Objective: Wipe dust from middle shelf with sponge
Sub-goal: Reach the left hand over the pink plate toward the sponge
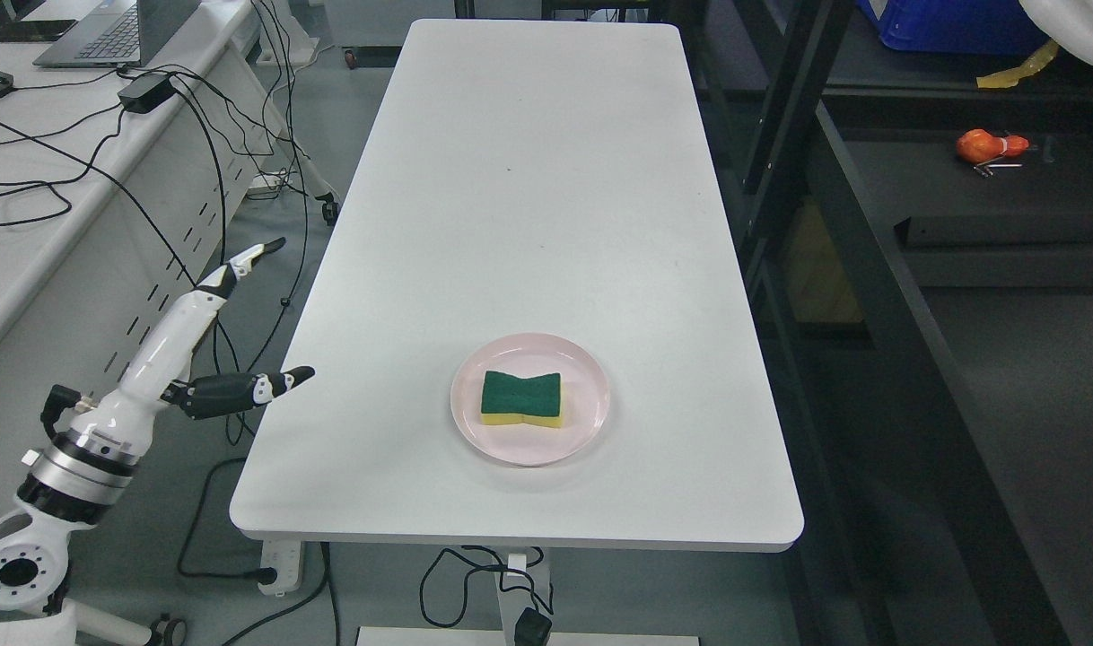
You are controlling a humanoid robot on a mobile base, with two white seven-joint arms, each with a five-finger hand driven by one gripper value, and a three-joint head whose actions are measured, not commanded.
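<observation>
A sponge (521,399) with a green top and yellow base lies flat on a pink plate (591,395) near the front of the white table (529,179). My left hand (241,341) hovers off the table's left front corner, fingers stretched out and holding nothing, well to the left of the plate. The dark shelf unit (959,269) stands along the right side of the table. My right arm does not show.
An orange object (991,145) and small metal bits lie on a dark shelf board at the right. A blue bin (950,27) sits at the top right. At the left, a white desk (26,179) carries a laptop (107,36) and black cables.
</observation>
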